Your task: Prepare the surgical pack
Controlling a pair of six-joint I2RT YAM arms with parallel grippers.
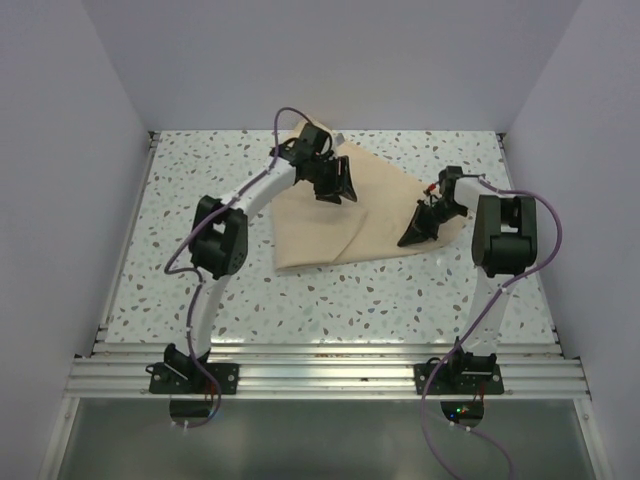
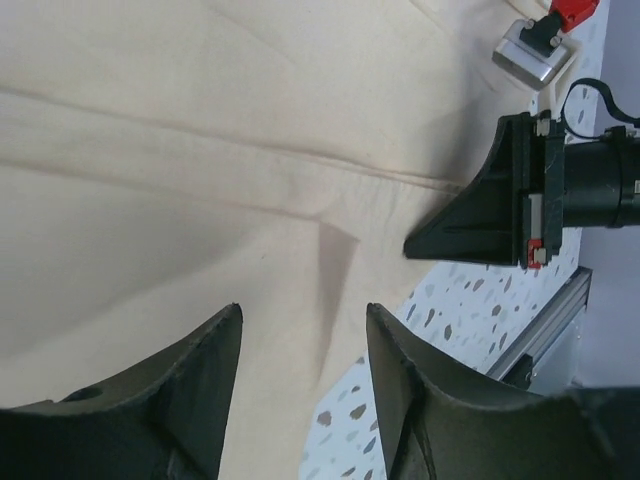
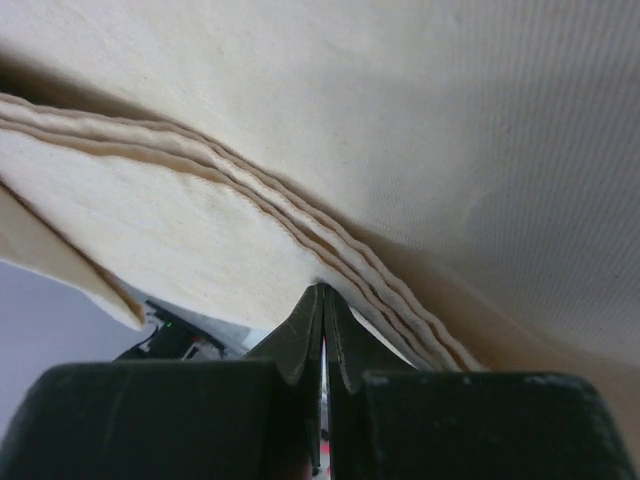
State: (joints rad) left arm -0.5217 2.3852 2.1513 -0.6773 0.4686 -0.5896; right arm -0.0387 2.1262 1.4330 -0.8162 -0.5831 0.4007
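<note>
The surgical pack (image 1: 325, 225) is a tan sheet lying partly folded on the speckled table, right of centre. My left gripper (image 1: 336, 190) hovers open over its back part. In the left wrist view the left gripper (image 2: 302, 310) has nothing between its fingers, with the sheet (image 2: 200, 150) and its edge below. My right gripper (image 1: 415, 232) is shut on the sheet's right corner. In the right wrist view the right gripper (image 3: 322, 290) pinches the layered edge of the sheet (image 3: 450, 120), which lies on the table there.
A small metal plate (image 2: 530, 55) with a red part beside it is part of the right arm. The right arm's gripper (image 2: 470, 225) shows in the left wrist view. An aluminium rail (image 1: 320, 375) runs along the near edge; white walls close in three sides.
</note>
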